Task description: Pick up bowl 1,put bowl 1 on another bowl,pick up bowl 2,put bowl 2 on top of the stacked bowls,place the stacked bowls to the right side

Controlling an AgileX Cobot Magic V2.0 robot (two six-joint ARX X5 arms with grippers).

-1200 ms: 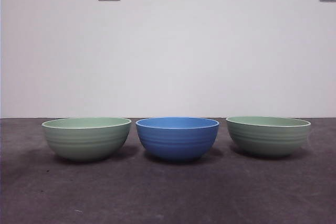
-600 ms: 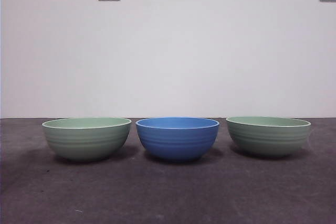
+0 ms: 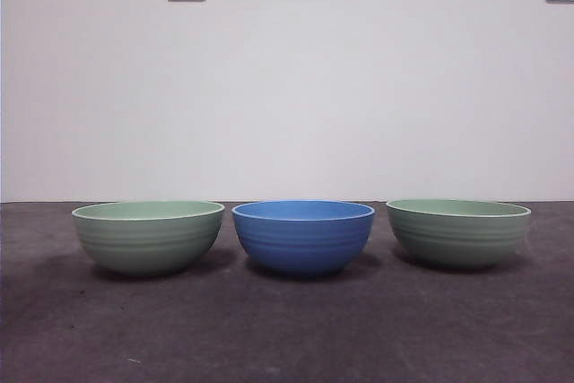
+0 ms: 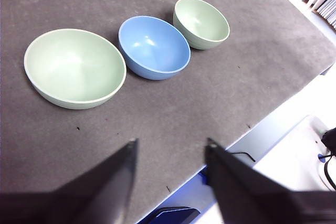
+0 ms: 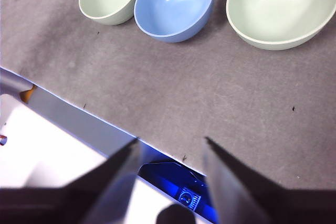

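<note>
Front view: ribbed blue bowl [image 3: 303, 237] with pale rim — both grippers' jaws parted, empty.

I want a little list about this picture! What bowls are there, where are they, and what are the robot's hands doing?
bowls: three, in a row, none stacked, all empty
middle: blue bowl
one side: green bowl, nearer the left gripper
other side: second green bowl, nearer the right gripper
surface: dark table
grippers: both open, holding nothing, back over the table's edge
task progress: not begun
</note>
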